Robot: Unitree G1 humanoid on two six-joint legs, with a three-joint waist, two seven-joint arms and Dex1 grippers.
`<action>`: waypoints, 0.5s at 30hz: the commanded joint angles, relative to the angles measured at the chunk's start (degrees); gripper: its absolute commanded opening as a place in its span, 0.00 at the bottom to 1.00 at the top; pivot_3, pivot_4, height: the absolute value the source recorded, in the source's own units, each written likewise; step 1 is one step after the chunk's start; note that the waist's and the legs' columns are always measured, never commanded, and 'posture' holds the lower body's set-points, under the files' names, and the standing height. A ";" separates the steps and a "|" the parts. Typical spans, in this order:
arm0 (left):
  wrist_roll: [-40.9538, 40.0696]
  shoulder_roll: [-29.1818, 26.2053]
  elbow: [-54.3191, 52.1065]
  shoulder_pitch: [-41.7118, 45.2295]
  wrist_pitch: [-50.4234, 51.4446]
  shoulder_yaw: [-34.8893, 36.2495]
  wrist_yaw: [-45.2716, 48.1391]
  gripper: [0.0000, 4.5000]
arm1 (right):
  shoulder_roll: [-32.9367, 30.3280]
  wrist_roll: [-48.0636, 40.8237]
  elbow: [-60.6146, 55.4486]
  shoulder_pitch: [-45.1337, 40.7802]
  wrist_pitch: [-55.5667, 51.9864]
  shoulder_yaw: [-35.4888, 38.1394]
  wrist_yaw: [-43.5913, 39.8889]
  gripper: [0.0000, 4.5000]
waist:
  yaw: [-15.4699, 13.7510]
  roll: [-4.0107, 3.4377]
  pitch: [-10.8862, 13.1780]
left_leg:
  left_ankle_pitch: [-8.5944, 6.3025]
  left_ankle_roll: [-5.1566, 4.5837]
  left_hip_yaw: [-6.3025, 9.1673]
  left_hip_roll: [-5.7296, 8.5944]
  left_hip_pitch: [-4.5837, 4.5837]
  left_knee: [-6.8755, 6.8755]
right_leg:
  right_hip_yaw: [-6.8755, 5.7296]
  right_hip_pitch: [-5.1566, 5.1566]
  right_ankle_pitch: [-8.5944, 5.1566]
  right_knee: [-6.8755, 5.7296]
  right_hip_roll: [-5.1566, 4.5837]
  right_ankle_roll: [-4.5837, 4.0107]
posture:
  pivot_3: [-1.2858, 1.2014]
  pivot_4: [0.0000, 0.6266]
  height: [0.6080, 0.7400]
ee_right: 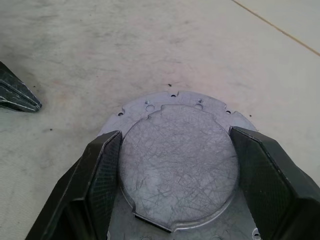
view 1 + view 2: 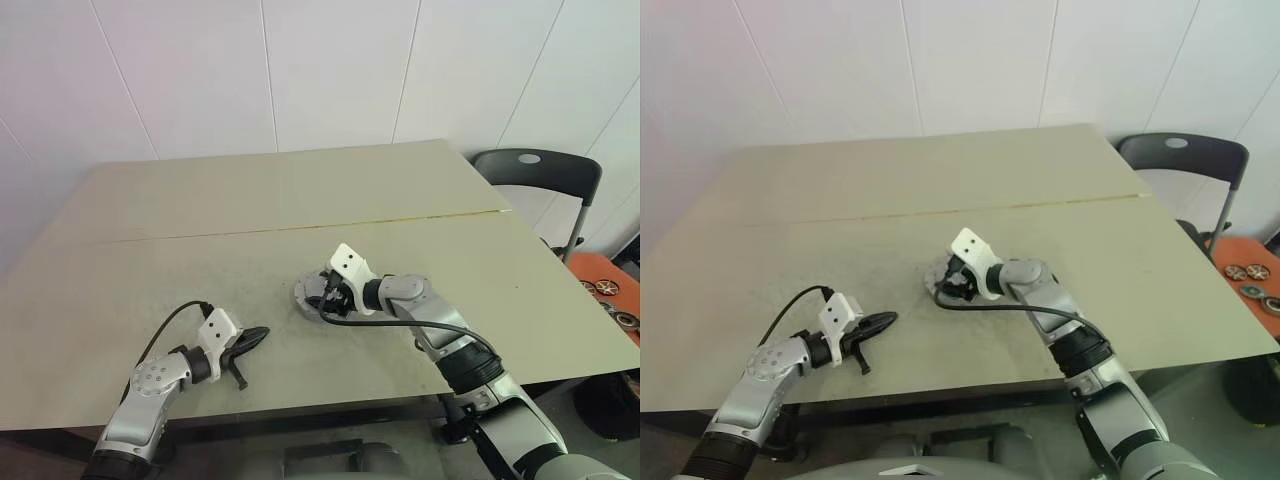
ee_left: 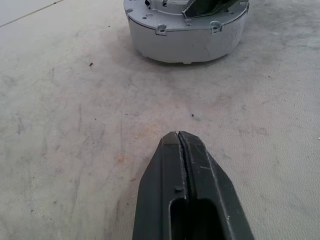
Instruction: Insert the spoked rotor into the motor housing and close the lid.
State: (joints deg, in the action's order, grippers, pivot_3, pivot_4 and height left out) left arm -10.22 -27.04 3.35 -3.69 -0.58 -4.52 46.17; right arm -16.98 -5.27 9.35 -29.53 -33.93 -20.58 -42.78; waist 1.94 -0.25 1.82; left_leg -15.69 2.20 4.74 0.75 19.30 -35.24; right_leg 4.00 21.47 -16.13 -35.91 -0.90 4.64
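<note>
Between the two black fingers of the right gripper [image 1: 172,175] sits the lid [image 1: 177,162], a round, scratched silvery-grey disc lying flat on top of the motor housing [image 3: 186,37]. One finger stands at each side of the disc, right against its edge, so the jaws are spread wide around the lid; whether they press on it or merely flank it I cannot tell. Under the lid, the housing's flat rim [image 1: 172,97] sticks out past the fingertips, with small screw holes and notches along its edge. Beyond the rim lies the bare, scuffed table [image 1: 150,45].

Off to the side of that gripper, a little nearer the table's front edge, rests the left gripper [image 2: 250,340]. Its fingers [image 3: 192,165] are pressed together with only a thin seam between them, holding nothing, and its tip lies low over the tabletop. Ahead of that tip, apart from it across a stretch of bare table, stands the housing, a squat pale-grey drum with small lugs around its upper edge.

Further off, past the right arm and beyond the table's corner, stands a dark chair [image 2: 540,165], and an orange surface [image 2: 605,285] beside it carries several small round parts.
</note>
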 commanded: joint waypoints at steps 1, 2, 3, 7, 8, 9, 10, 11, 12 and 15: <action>0.78 -0.52 0.52 0.72 0.18 0.13 -0.41 0.00 | -2.48 -2.43 4.81 5.49 -9.73 -3.83 -7.43 0.68 | -0.34 -0.02 -0.15 | -0.01 -0.02 0.02 0.10 0.01 0.04 | -0.01 0.01 -0.04 0.00 -0.08 0.07 | 0.52 0.00 1.00; 0.74 -0.56 0.56 0.74 0.16 0.10 -0.47 0.00 | -2.84 -2.96 4.12 5.69 -10.29 -3.84 -8.05 0.68 | -0.63 -0.01 -0.24 | -0.04 -0.06 0.03 0.15 0.01 0.06 | -0.02 0.00 -0.06 0.00 -0.12 0.11 | 0.52 0.00 1.00; 0.69 -0.60 0.58 0.75 0.13 0.08 -0.53 0.00 | -3.08 -3.34 3.60 5.84 -10.59 -3.93 -8.45 0.68 | -0.90 0.01 -0.33 | -0.08 -0.12 0.03 0.21 0.01 0.07 | -0.02 0.00 -0.07 0.00 -0.19 0.11 | 0.52 0.00 1.00; 0.63 -0.68 0.70 0.76 -0.01 0.02 -0.71 0.00 | -3.38 -3.66 3.65 6.59 -10.10 -4.40 -9.04 0.68 | -1.07 0.16 -0.80 | -0.23 -0.38 0.11 0.39 0.01 0.14 | -0.07 0.00 -0.26 -0.05 -0.52 0.03 | 0.52 0.00 1.00; 0.63 -0.68 0.72 0.77 -0.03 0.03 -0.73 0.00 | -3.50 -2.54 4.10 7.01 -8.05 -4.72 -8.34 0.68 | -1.07 0.18 -0.89 | -0.25 -0.41 0.11 0.41 0.00 0.14 | -0.07 -0.01 -0.29 -0.07 -0.55 0.05 | 0.52 0.00 1.00; 0.63 -0.68 0.73 0.77 -0.05 0.04 -0.75 0.00 | -3.49 -1.29 4.70 7.38 -5.79 -4.90 -7.27 0.68 | -1.06 0.21 -0.95 | -0.25 -0.41 0.12 0.43 0.00 0.14 | -0.07 -0.01 -0.32 -0.07 -0.58 0.05 | 0.52 0.00 1.00; 0.62 -0.68 0.75 0.75 -0.07 0.04 -0.75 0.00 | -3.43 -0.19 5.44 7.75 -4.49 -5.19 -6.25 0.68 | -1.06 0.24 -0.98 | -0.26 -0.41 0.12 0.44 0.00 0.14 | -0.07 -0.02 -0.39 -0.06 -0.59 0.11 | 0.52 0.00 1.00; 0.61 -0.69 0.77 0.73 -0.10 0.03 -0.74 0.00 | -3.53 0.51 5.74 8.19 -3.91 -5.60 -5.90 0.68 | -1.05 0.23 -1.02 | -0.26 -0.40 0.12 0.44 0.00 0.15 | -0.07 -0.02 -0.43 -0.06 -0.59 0.13 | 0.52 0.00 1.00; 0.64 -0.69 0.83 0.71 -0.15 0.01 -0.72 0.00 | -3.58 0.91 5.65 8.70 -3.72 -5.85 -5.68 0.68 | -1.04 0.26 -1.08 | -0.26 -0.40 0.13 0.44 -0.01 0.16 | -0.08 -0.02 -0.48 -0.06 -0.60 0.16 | 0.52 0.00 1.00; 0.66 -0.70 0.96 0.77 -0.27 -0.06 -0.67 0.00 | -2.01 2.86 6.23 9.22 0.47 -4.17 -0.71 0.68 | -1.00 0.34 -1.26 | -0.27 -0.40 0.14 0.45 -0.07 0.14 | -0.08 -0.08 -0.53 -0.06 -0.62 0.17 | 0.52 0.00 1.00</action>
State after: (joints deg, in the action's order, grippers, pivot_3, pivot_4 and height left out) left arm -10.07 -27.05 4.13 -3.58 -0.70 -5.35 45.82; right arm -18.92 -7.48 8.08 -25.54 -31.77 -19.14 -45.73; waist 0.94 0.09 0.56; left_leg -15.96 1.81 4.89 1.19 19.16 -35.10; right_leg 3.92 21.35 -16.68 -35.97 -1.53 4.80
